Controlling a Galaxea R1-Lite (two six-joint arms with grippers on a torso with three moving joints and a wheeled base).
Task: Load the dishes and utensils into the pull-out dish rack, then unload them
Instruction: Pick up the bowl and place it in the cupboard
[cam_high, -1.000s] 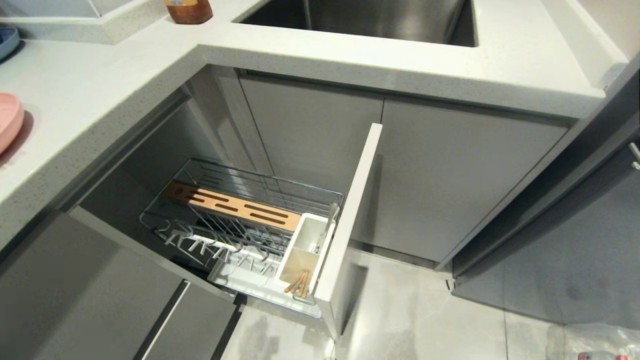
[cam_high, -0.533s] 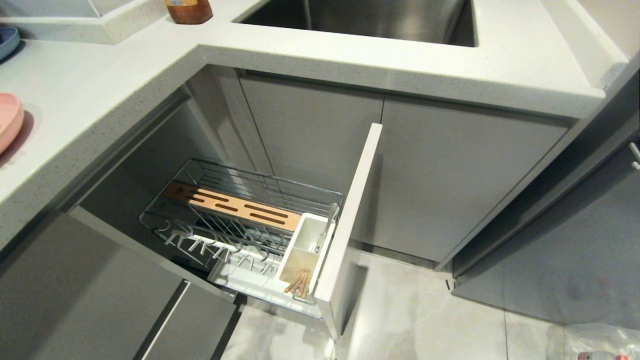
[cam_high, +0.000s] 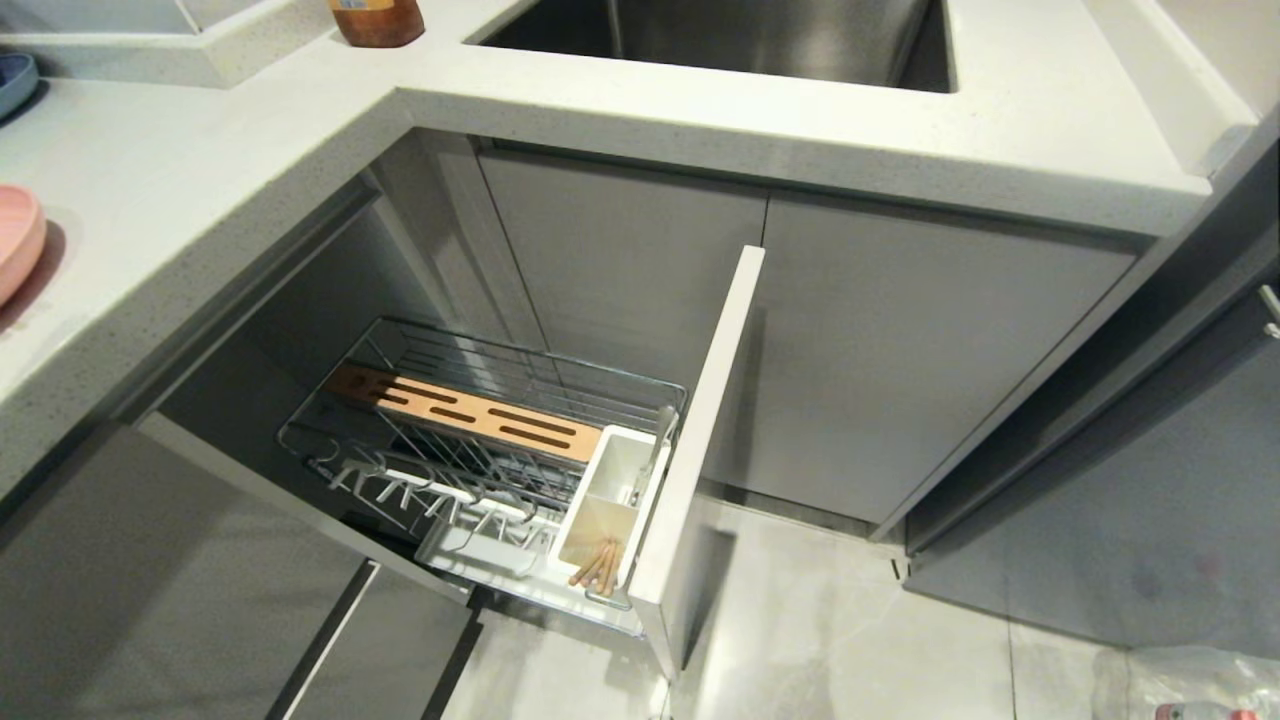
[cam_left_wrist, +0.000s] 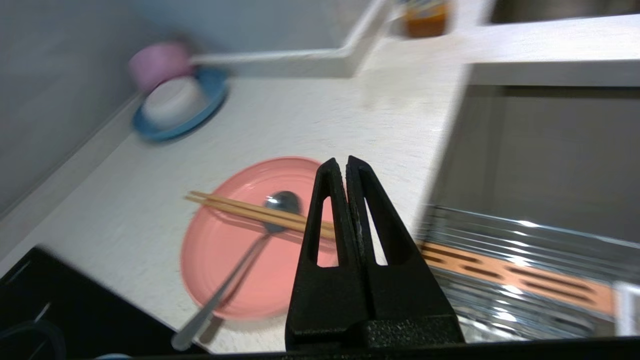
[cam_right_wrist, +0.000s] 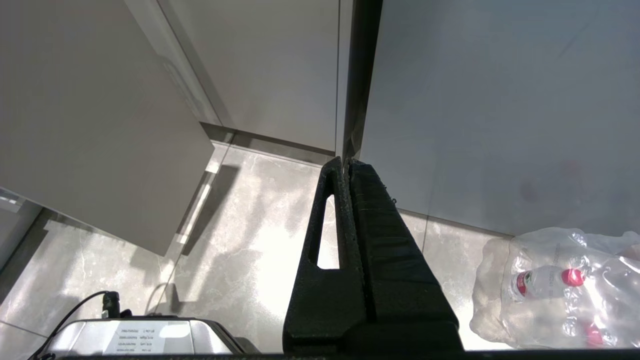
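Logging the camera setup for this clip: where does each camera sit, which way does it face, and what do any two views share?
Head view: high, looking down at the pull-out dish rack below the countertop; no arm shows.
Left wrist view: behind the shut left gripper, facing the pink plate holding chopsticks and spoon.
Right wrist view: behind the shut right gripper, facing floor and cabinets.
Shared: head and left wrist show rack and plate.

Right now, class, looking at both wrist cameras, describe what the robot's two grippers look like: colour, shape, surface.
The left gripper and right gripper look much alike: matte black with a grainy texture. Each has two long fingers tapering from a broad base to a narrow tip, giving a wedge outline. The fingers have elongated slot cut-outs along their length, except the right gripper's right finger, where none shows. A black, wrinkled tape-like cover wraps that finger.
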